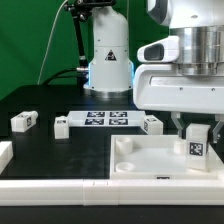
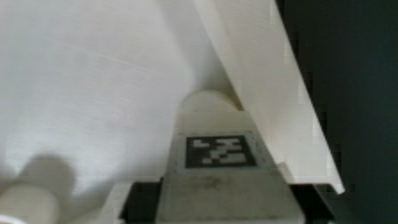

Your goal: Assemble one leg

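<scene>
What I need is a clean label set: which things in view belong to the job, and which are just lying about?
In the job:
- leg, held in the gripper
- tabletop

Lying about:
- three other legs
- marker board

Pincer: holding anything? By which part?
Yes. The pincer grips the leg by its upper end; the tagged lower part sticks out below.
</scene>
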Robot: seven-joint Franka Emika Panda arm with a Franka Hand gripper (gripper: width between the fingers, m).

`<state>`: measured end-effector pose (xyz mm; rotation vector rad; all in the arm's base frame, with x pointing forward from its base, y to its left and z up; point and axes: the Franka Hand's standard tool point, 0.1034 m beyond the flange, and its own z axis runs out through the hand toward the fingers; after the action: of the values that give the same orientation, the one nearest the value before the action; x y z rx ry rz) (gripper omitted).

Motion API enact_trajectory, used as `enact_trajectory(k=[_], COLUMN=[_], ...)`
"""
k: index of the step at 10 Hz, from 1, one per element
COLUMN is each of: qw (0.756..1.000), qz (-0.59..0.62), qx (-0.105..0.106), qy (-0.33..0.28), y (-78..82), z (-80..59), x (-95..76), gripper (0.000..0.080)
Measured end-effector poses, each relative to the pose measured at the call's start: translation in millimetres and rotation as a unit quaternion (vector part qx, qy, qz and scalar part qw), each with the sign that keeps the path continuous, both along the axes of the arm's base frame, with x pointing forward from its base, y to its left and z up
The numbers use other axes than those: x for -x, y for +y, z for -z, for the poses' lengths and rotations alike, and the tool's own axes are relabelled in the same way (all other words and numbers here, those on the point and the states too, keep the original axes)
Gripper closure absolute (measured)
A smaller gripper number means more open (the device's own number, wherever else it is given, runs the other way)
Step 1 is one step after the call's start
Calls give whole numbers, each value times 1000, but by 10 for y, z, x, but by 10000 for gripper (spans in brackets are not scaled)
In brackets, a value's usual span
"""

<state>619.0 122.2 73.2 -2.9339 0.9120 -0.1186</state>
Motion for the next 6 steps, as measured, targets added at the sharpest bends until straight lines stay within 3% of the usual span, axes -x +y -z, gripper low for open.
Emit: enact_trajectory(k=[4, 6], qw=[971, 962], qz=[236, 273], qx=[-28, -30], qy=[10, 10], y=[19, 22], z=[8, 7], x=[0, -2], gripper=[509, 509])
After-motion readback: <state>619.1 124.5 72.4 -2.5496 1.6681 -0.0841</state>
